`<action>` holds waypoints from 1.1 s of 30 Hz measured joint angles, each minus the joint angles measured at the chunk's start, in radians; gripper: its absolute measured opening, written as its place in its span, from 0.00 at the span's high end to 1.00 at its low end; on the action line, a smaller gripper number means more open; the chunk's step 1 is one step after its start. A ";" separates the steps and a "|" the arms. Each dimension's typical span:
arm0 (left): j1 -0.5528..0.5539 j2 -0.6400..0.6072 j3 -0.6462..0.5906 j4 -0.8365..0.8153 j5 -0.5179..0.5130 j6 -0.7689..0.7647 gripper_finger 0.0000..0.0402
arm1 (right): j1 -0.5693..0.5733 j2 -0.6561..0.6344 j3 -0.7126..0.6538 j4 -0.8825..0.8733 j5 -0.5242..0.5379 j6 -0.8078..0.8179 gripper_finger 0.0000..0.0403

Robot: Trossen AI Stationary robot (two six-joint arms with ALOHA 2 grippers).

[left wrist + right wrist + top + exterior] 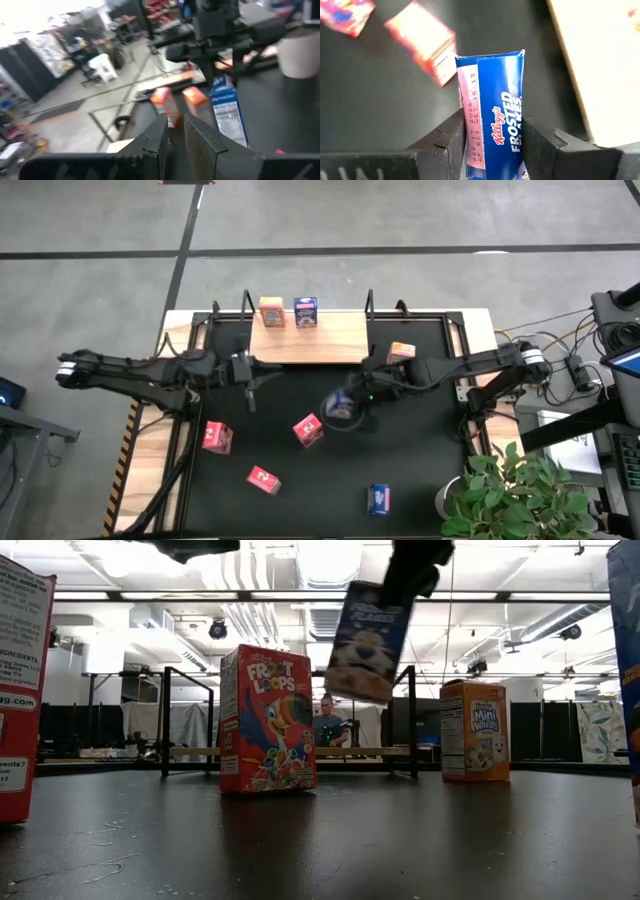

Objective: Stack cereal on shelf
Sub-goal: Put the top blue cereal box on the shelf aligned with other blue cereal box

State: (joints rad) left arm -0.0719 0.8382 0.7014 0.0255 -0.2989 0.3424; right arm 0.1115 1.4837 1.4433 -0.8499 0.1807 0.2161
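Observation:
The light-wood shelf (320,340) lies at the mat's far edge, with an orange box (271,311) and a blue box (306,311) standing on it. My right gripper (345,402) is shut on a blue Frosted Flakes box (495,120) above the mat's middle; it also shows in the low view (368,640). My left gripper (250,377) hovers empty near the shelf's left end, its fingers (161,142) a narrow gap apart. Red boxes (308,429) (217,436) (263,479), a blue box (379,499) and two orange boxes (401,352) rest on the mat. My right gripper pinches the blue box between its two fingers (451,137), one on each of two opposite faces, with a narrow printed panel (507,132) showing between them. In the low view the hold is at the box's upper end (392,595). The box hangs tilted below the gripper, clear of the mat.
Black upright posts (247,302) (370,300) stand at the shelf's ends. A potted plant (510,490) stands at the near right corner. Beyond the far edge a person (325,720) shows in the room. The Froot Loops box (267,720) and the Mini Wheats box (474,730) stand upright.

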 joint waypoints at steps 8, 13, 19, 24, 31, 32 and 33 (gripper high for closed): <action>0.000 -0.085 -0.025 -0.023 -0.032 -0.023 0.88 | -0.135 0.065 0.092 0.047 0.086 -0.129 0.63; 0.000 -0.109 -0.043 -0.030 -0.032 -0.021 0.88 | -0.226 0.132 0.140 0.112 0.085 -0.219 0.63; 0.000 -0.110 -0.044 -0.026 -0.032 -0.015 0.88 | -0.318 0.244 0.229 0.161 0.082 -0.346 0.63; 0.000 -0.110 -0.044 -0.027 -0.032 0.003 0.88 | -0.373 0.352 0.313 0.151 0.077 -0.421 0.63; 0.000 -0.108 -0.044 -0.028 -0.032 0.023 0.88 | -0.406 0.433 0.372 0.153 0.044 -0.479 0.63; 0.000 -0.108 -0.044 -0.026 -0.032 0.024 0.88 | -0.413 0.438 0.377 0.153 0.033 -0.479 0.63; 0.000 -0.108 -0.044 -0.027 -0.032 0.026 0.88 | -0.418 0.447 0.382 0.152 0.023 -0.479 0.63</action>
State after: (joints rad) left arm -0.0719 0.7300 0.6575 -0.0016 -0.3313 0.3689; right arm -0.3066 1.9305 1.8254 -0.6975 0.2036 -0.2626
